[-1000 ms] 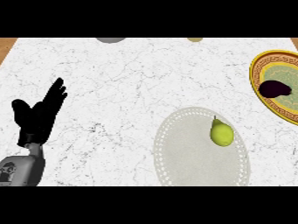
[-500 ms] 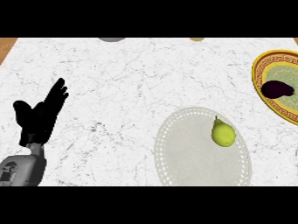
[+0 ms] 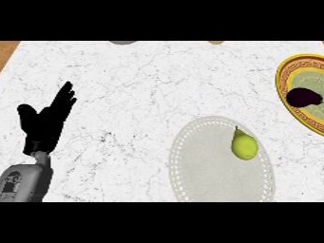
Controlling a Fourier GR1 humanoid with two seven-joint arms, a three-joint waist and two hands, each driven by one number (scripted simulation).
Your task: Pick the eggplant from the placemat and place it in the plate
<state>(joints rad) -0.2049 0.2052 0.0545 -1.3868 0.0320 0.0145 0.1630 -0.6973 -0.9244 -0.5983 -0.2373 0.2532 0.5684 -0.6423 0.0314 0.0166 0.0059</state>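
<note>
Eggplant [image 3: 304, 97] lies in plate [image 3: 290, 71]; pear [image 3: 244, 145] on placemat [image 3: 199, 175].

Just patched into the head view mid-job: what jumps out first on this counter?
The dark eggplant already lies in the yellow patterned plate at the right edge. Near the middle, a yellow-green pear sits on the pale oval placemat. At the left, the left hand rests open with fingers up; the right hand is out of view.
</note>
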